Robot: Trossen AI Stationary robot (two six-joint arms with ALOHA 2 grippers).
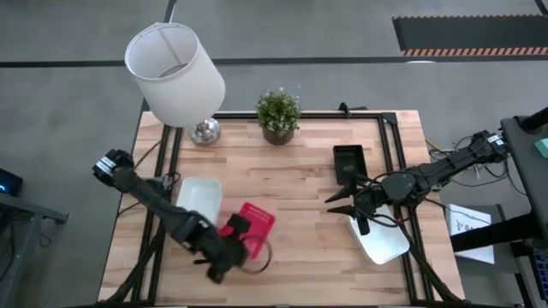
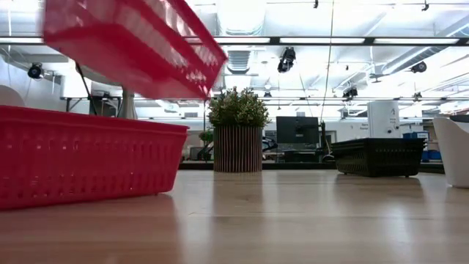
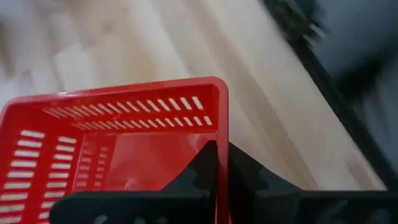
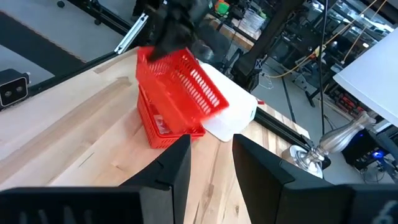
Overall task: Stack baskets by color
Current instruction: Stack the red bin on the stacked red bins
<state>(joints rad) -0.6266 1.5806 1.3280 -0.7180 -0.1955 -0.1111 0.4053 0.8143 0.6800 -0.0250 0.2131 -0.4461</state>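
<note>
No legible writing; left fingers [image 3: 217, 177] pinch seemingly unmarked red basket [image 3: 124, 137].

A robotics lab or workshop; bare concrete floor [image 1: 77, 103]; ceiling strip lights [image 2: 352, 44]; loose hanging cables [image 4: 323, 56]; black computer monitor [image 2: 297, 130].

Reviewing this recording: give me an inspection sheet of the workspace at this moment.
Surface: wooden table, dark frame rails.
Job's things: one red basket lifted and tilted over another red basket; white basket beside them; black basket and another white basket at the right.
Clutter: lampshade, potted plant.
Grippers: left gripper shut on the lifted basket's rim; right gripper open, empty.
Cables: along the right arm.
Surroundings: workshop; nobody seen.
</note>
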